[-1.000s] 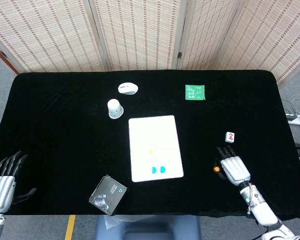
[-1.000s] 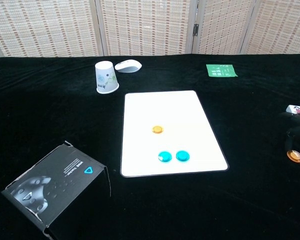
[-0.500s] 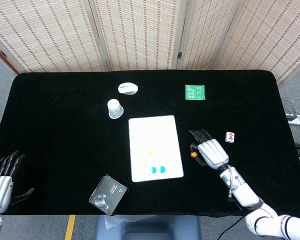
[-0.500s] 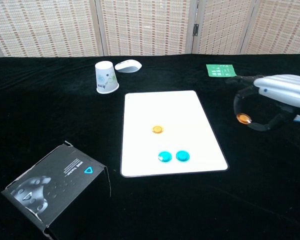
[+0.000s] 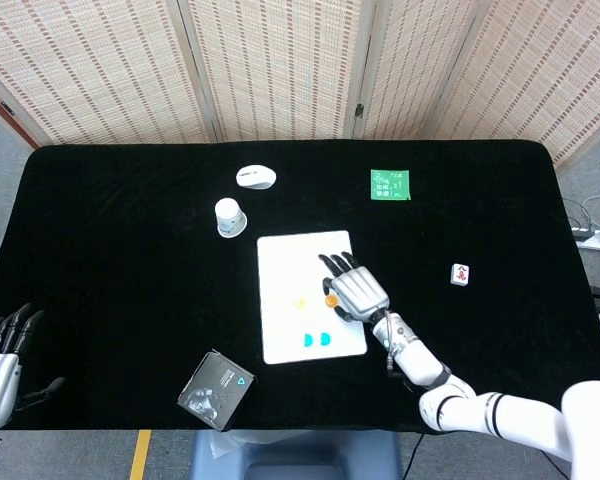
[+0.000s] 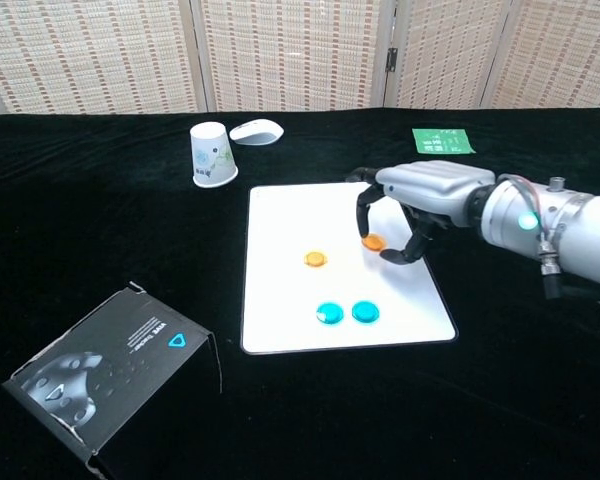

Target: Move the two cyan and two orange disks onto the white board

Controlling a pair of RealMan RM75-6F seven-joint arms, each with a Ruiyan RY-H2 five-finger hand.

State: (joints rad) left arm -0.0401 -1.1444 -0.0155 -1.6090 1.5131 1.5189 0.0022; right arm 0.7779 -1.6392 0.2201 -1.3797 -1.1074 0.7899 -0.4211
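Note:
My right hand hovers over the right half of the white board, pinching an orange disk between thumb and a finger. A second orange disk lies on the board's middle. Two cyan disks sit side by side near the board's front edge, seen in the head view as cyan disks. My left hand hovers above the table's front left corner, fingers apart, holding nothing.
A black box lies front left of the board. A paper cup and a white mouse stand behind the board. A green card lies at the back right, a mahjong tile at the right.
My right hand has carried the orange disk left from the table's right side to above the board. The left hand has barely moved.

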